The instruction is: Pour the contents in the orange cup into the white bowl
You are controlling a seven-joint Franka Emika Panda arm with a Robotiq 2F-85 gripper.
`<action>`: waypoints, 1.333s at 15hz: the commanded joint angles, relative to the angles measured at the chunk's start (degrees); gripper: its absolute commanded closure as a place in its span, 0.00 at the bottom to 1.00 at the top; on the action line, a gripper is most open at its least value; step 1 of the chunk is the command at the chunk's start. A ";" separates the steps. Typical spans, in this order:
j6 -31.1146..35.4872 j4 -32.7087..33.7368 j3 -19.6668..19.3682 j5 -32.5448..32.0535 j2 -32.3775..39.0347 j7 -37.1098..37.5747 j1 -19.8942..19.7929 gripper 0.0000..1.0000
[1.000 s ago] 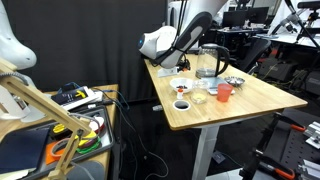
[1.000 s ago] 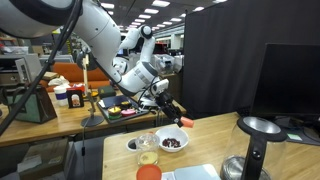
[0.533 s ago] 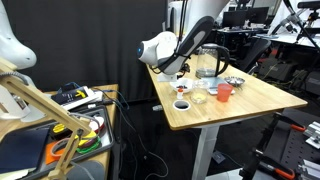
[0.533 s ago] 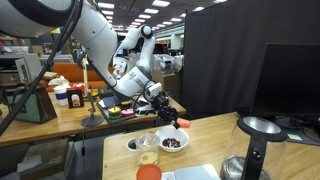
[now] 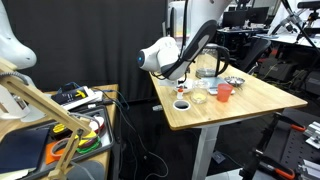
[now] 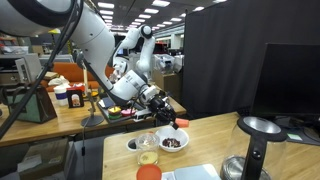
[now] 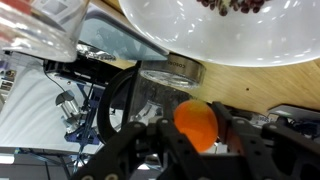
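hand (image 6: pixel 173 117) is gripping the orange cup (image 7: pixel 197 122) between its fingers | cup is hanging raised off the surface, near the white bowl (image 7: pixel 250 42) | bowl is lying just ahead of the hand

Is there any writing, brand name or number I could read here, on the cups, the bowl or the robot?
Only the brand name COSORI can be read, upside down on the kettle's metal base.
The orange cup in the gripper and the white bowl show no print.
The containers in the background may carry labels, but they are too small and blurred to read.
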 commanded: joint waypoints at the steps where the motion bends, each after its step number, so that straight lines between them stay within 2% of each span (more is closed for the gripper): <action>1: -1.32 -3.18 1.93 -2.81 -2.42 2.65 -0.85 0.83; 20: -3.32 -5.08 4.15 -8.58 -3.79 4.66 -2.88 0.83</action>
